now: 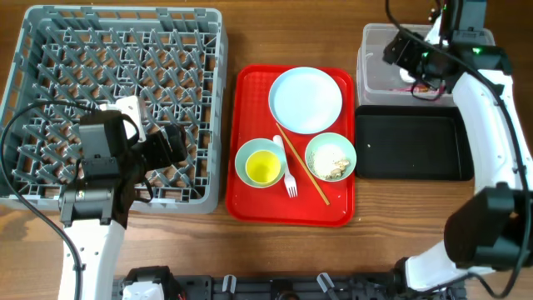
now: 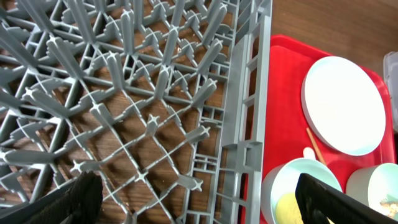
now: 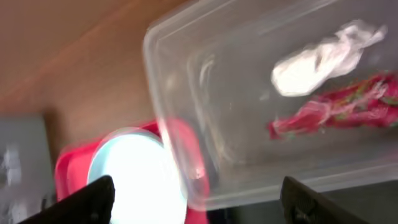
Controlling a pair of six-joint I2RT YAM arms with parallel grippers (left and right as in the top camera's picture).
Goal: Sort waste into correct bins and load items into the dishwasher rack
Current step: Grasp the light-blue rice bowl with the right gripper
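The left end effector (image 1: 171, 146) hangs over the near right part of the dishwasher rack (image 1: 117, 50), its fingers (image 2: 84, 199) spread wide apart with nothing between them - only grey pegs and the table (image 1: 291, 33) beneath. The right end effector (image 1: 400, 54) is above the clear tub (image 1: 371, 50), fingers likewise parted and empty. Inside that tub, the blurred right wrist view shows the red-and-white wrapper (image 3: 336, 109) with the crumpled tissue (image 3: 320, 59) just beside it. The black tray (image 1: 408, 146) sits directly in front of the tub.

On the red serving tray (image 1: 250, 200) lie the plate (image 1: 306, 100) at the far end and 2 bowls nearer - 1 bowl (image 1: 244, 160) holding something yellow, the other bowl (image 1: 315, 148) holding the crumbs (image 1: 333, 162). Between the bowls lie the fork (image 1: 290, 183) and the chopsticks (image 1: 300, 160), slanting toward the plate.
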